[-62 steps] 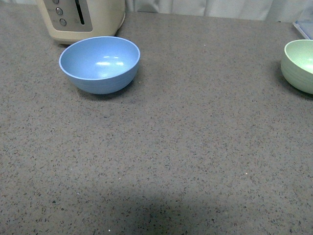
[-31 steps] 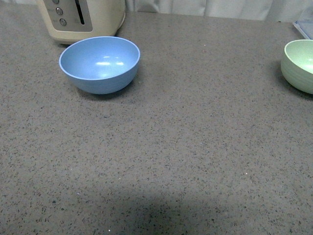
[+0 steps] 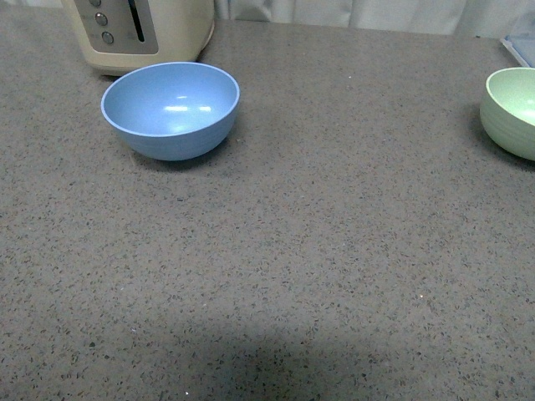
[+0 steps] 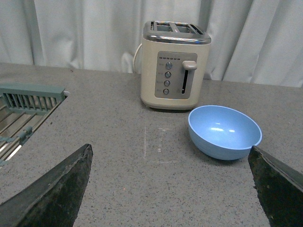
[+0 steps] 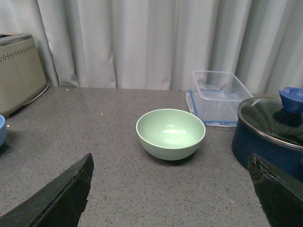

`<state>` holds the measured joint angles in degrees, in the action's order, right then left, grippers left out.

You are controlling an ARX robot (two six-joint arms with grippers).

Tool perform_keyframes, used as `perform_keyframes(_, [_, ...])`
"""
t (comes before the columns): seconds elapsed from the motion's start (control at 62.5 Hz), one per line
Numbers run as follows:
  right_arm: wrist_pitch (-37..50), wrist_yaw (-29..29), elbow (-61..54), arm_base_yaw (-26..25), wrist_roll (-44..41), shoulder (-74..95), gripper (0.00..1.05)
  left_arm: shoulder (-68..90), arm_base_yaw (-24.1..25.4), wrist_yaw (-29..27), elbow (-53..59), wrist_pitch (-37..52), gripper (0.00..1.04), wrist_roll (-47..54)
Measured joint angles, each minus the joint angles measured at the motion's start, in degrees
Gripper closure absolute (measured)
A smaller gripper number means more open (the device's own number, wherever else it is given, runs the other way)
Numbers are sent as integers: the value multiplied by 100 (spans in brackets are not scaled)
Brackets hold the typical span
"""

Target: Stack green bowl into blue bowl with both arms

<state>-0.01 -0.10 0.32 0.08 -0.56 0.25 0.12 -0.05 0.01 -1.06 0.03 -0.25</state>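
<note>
The blue bowl (image 3: 170, 109), sky-blue and deep, sits upright and empty on the counter (image 3: 318, 251), far left. The green bowl (image 3: 512, 113), pale mint, stands upright and empty well apart, far right.

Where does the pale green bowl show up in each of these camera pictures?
Front view: the green bowl is cut off by the right edge.
Left wrist view: not in it.
Right wrist view: mid-picture, in front of the clear container.
Shared landmark: the cream toaster, in all three.
</note>
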Motion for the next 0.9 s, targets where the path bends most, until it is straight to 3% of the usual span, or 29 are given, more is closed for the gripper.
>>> perform_keyframes(0.128, [0,0,0,0,0,0,9,7,-4,-31,-2,-9,6,-2])
perform_keyframes(0.192, [0,0,0,0,0,0,9,450,-131,-671,-245,-560,6,-479])
perform_keyframes(0.24, [0,2,0,0,0,0,9,1246,-68,-885,-479,-494,6,-953])
perform_keyframes(0.336, [0,0,0,-2,0,0,9,2754,20,-940,-1032,258,6,-1869])
perform_keyframes(0.464, [0,-2,0,-2,0,0,9,4763,-284,-1010,-1967,988,6,-2664])
perform_keyframes(0.64, [0,-2,0,-2,0,0,9,6631,-673,-848,-2636,1102,6,-3353])
perform_keyframes(0.896, [0,0,0,-2,0,0,9,7906,-828,-691,-3388,1130,6,-4017])
